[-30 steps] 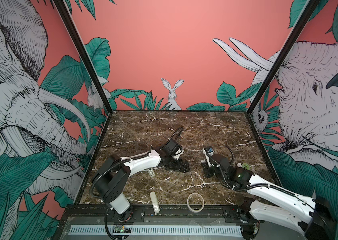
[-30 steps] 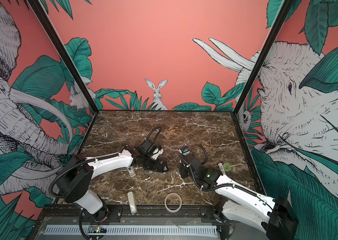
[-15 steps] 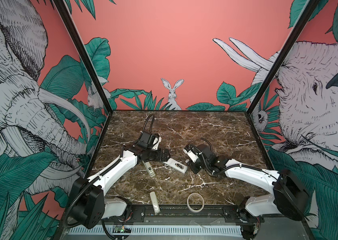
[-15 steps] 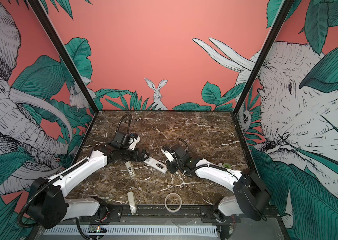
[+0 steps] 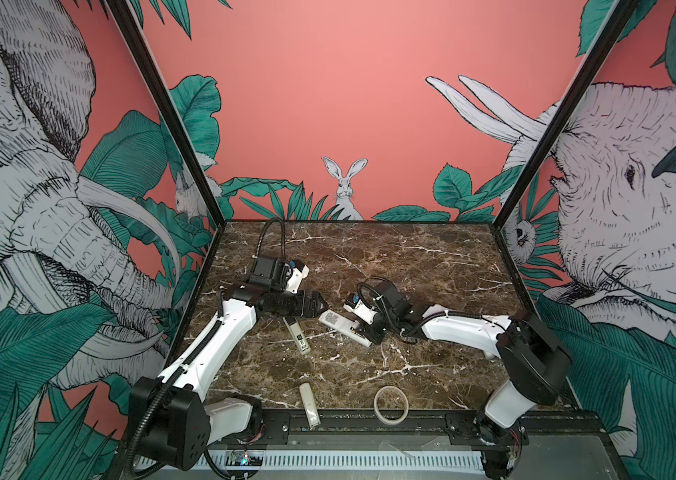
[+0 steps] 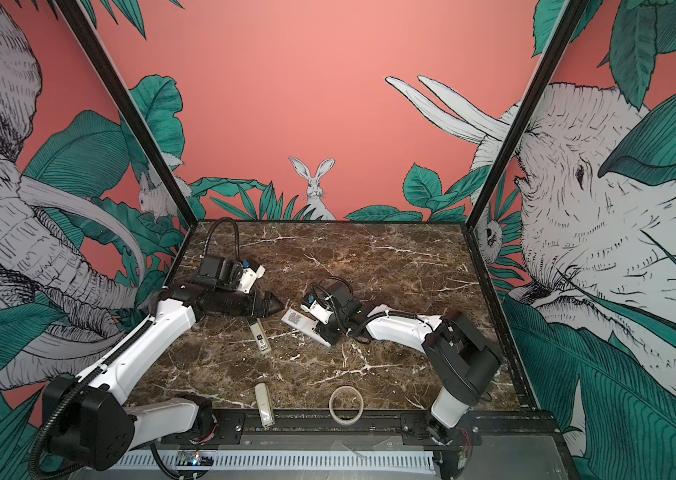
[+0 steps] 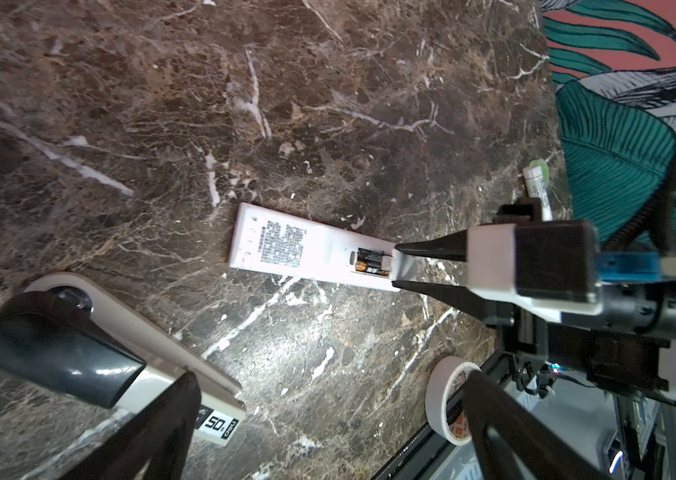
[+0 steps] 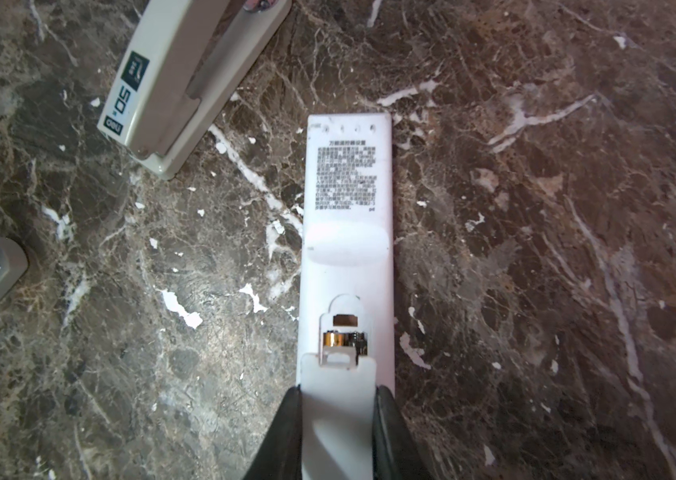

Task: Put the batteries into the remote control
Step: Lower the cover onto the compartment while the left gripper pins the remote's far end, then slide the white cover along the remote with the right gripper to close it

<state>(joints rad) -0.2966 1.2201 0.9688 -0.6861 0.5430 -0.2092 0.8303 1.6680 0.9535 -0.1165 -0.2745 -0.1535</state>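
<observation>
The remote control [image 5: 342, 325] lay face down near the middle of the marble table [image 5: 411, 257], with its printed back up, slanting from my left side toward my right. My right gripper [image 8: 338, 390] was at the remote's end on my right. Its jaws were drawn in narrow and pinched the white battery cover [image 8: 338, 415] from both sides. The cover sat partway over the compartment and left the far part uncovered. In that gap the batteries [image 8: 342, 338] showed as a gold-coloured end with a spring beside it (from my left wrist view they looked black and orange).

My left gripper [image 5: 320, 305] hovered well above the table near the remote's other end, jaws spread wide and holding nothing. Its fingertips did not touch the table. Partly under it, near the remote but apart from it, lay the grey-white stapler [image 5: 298, 336] with its black-and-white label. Near the table's front edge rested a small cream stapler [image 5: 310, 402] and, apart to its right, a roll of tape [image 5: 390, 404].
</observation>
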